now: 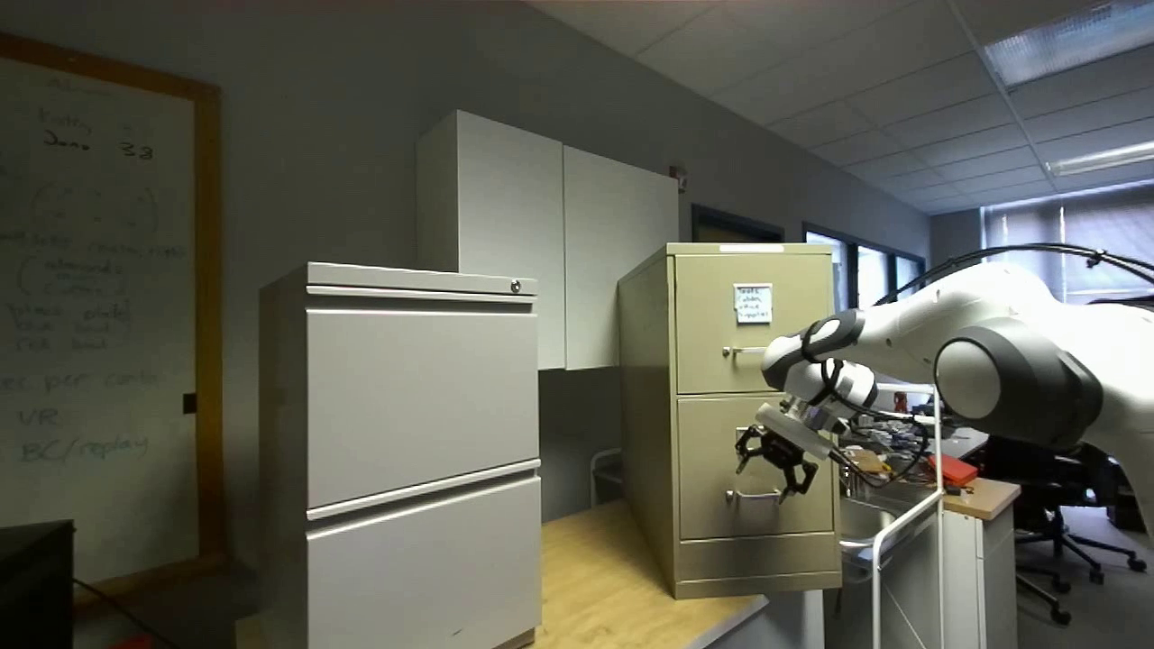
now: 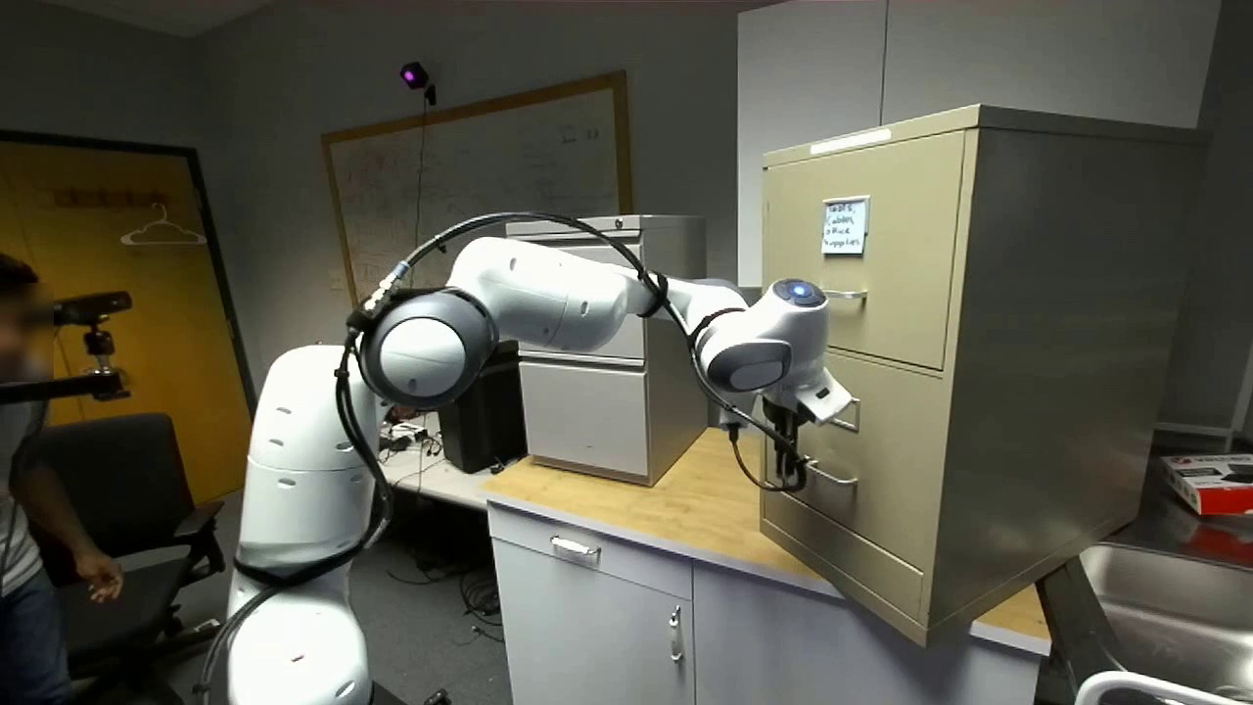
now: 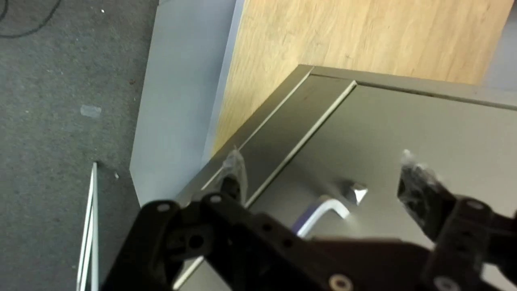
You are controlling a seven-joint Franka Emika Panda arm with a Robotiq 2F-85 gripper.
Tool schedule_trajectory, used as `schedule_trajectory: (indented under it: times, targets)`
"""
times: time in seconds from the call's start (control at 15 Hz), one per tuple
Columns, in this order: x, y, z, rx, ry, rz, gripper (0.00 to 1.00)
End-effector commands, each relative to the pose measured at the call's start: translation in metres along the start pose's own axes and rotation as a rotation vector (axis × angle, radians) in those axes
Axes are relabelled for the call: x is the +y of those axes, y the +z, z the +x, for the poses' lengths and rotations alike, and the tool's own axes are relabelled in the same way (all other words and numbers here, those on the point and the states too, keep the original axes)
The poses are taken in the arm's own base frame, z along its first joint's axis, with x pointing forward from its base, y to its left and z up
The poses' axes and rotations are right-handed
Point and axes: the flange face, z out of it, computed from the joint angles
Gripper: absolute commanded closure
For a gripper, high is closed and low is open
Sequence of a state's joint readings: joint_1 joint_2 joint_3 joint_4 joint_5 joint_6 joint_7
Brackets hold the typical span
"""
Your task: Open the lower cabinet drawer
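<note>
Standing apart, the fingers [image 3: 428, 202] are in front of the lower drawer [image 2: 891, 460], near its handle [image 3: 317, 216];
this drawer is closed, below the upper drawer [image 1: 703, 333] with its white label [image 1: 753, 311], in the tan cabinet [image 2: 1067, 333] on the desk [image 1: 586, 559]; whether the fingers touch the handle, I cannot tell.

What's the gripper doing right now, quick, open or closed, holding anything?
Gripper: open, jaws apart, holding nothing; in the wrist view the metal handle of the lower cabinet drawer shows in the gap, ungripped.
</note>
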State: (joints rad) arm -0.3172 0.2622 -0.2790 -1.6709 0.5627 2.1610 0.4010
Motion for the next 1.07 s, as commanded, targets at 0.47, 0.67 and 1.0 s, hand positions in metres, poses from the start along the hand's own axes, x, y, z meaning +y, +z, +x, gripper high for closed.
schedule_trajectory:
  times: [0.47, 0.67, 1.0]
  targets:
    - [0.037, 0.012, 0.024, 0.005, 0.287, -0.056, 0.0]
    - [0.049, 0.003, 0.04, 0.029, 0.36, -0.05, 0.0]
    - [0.042, 0.011, 0.052, 0.036, 0.487, -0.024, 0.0]
